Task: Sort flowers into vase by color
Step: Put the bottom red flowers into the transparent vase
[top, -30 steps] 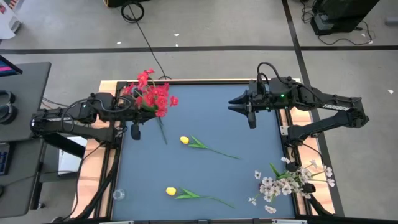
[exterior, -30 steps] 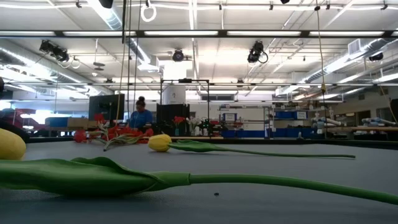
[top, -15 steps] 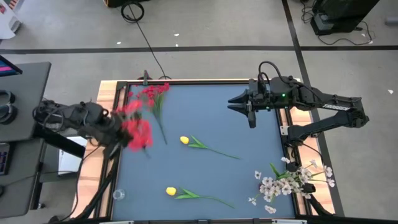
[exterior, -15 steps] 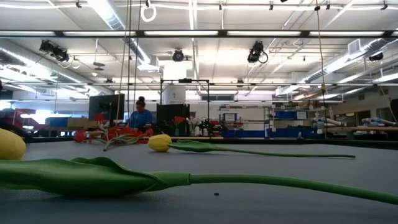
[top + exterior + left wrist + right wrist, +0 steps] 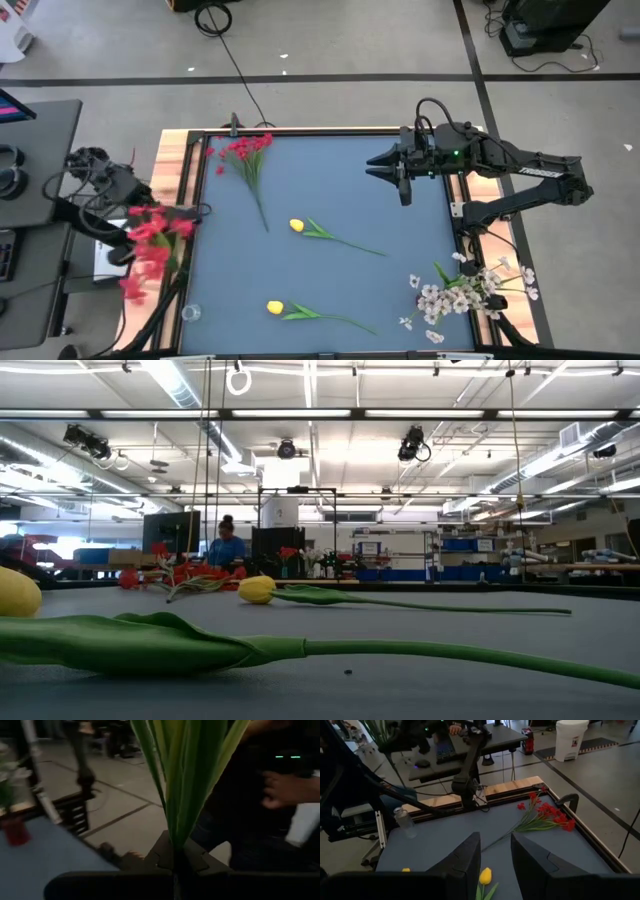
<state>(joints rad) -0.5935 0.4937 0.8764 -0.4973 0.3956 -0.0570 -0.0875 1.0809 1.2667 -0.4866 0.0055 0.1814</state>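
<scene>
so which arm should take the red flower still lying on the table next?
Left, probably, once it lets go of its bunch. The right gripper hovers over the table with jaws open and empty. The left gripper is off the table's left edge, shut on a red flower bunch. The remaining red flower lies at the far left corner.

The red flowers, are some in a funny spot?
Yes. One red bunch hangs off the table's left edge, gripped by the left tool. The other red bunch lies on the table's far left corner.
</scene>
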